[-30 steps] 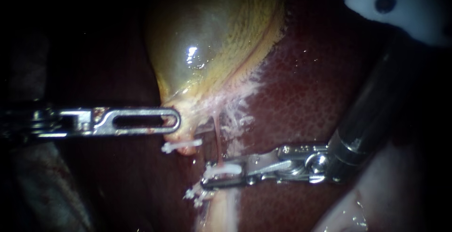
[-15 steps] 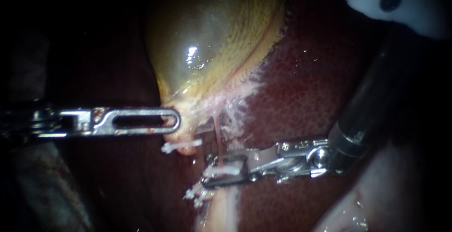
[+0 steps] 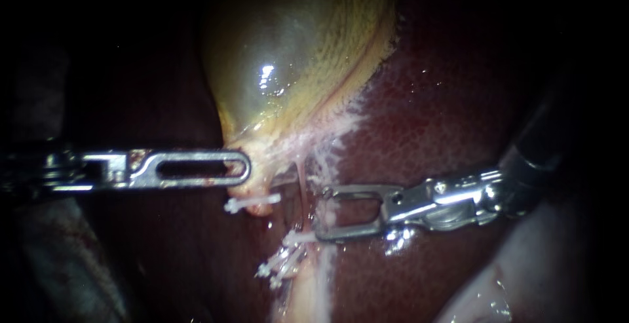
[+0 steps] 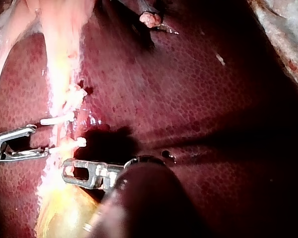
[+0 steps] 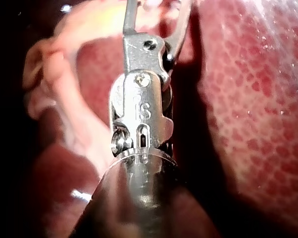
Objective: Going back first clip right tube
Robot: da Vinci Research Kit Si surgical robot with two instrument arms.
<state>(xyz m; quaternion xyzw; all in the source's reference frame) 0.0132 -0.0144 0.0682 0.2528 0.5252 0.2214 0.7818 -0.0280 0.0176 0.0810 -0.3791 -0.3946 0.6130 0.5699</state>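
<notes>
**White clip** (image 3: 300,238) across the lower end of the right tube (image 3: 302,189), below the neck of the gallbladder (image 3: 295,54). The right instrument (image 3: 322,213) lies just beside it over the liver (image 3: 445,120), jaws apart and empty, the clip outside their gap. A second clip (image 3: 252,202) sits just below the left instrument (image 3: 246,168), whose tip lies against the neck; whether it grips cannot be told. The left wrist view alone shows both clips from the far side, the right instrument's parted tips short of them. In the right wrist view the jaw tips are cut off by the frame. A third clip (image 3: 275,269), lower down, is indistinct.
</notes>
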